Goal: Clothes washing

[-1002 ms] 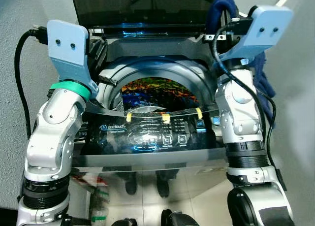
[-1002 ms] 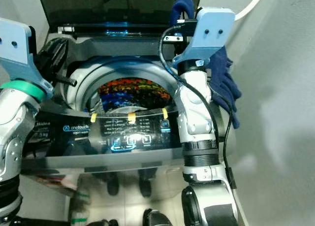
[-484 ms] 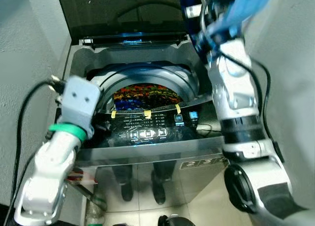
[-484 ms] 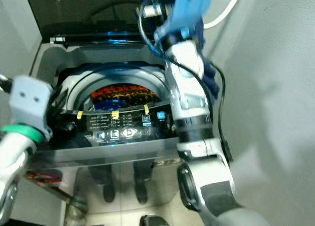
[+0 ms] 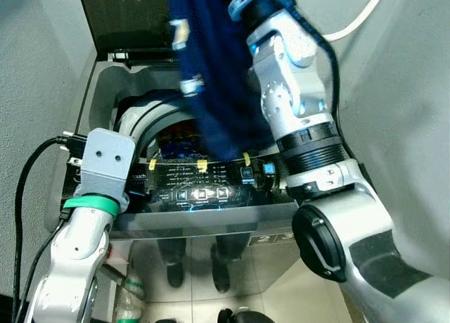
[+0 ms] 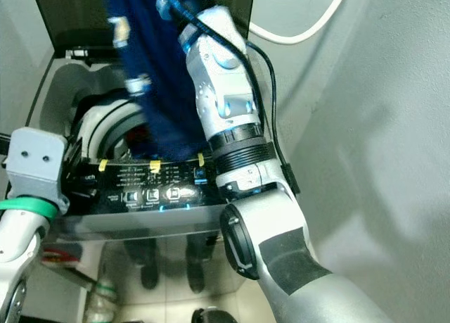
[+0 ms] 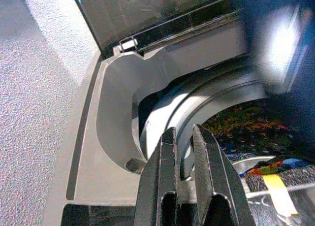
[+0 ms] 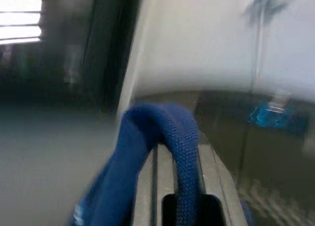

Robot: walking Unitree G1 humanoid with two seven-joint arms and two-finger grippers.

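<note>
A top-loading washing machine [image 5: 105,91] is standing open against a grey wall, its dark lid [image 5: 126,20] raised at the back edge and its lit control panel [image 5: 204,191] running along the front edge; at the machine's left front corner the robot's left gripper [image 7: 184,152] is hanging over the tub's pale rim [image 7: 197,108], its two black fingers nearly together with a slim gap and nothing between them; below the rim, a load of multicoloured laundry [image 5: 179,136] is already lying in the drum. A second ago the left arm was up beside the tub; it has since dropped low at the left corner. Toward the middle, a dark blue garment [image 5: 211,77] is now dangling in a long fold above the drum opening, its lower hem reaching down near the front edge by the panel; a second ago it was bunched high at the machine's right rear corner. On the right, the right gripper [image 8: 178,152] is lifted well above the back edge near the lid, its fingers closed on the blue cloth draped over them; a white hose [image 5: 358,20] is curving along the wall behind the arm. The swing appears to have brought the garment over the tub; judging by its position, lowering and releasing it into the drum is what remains for this item.
</note>
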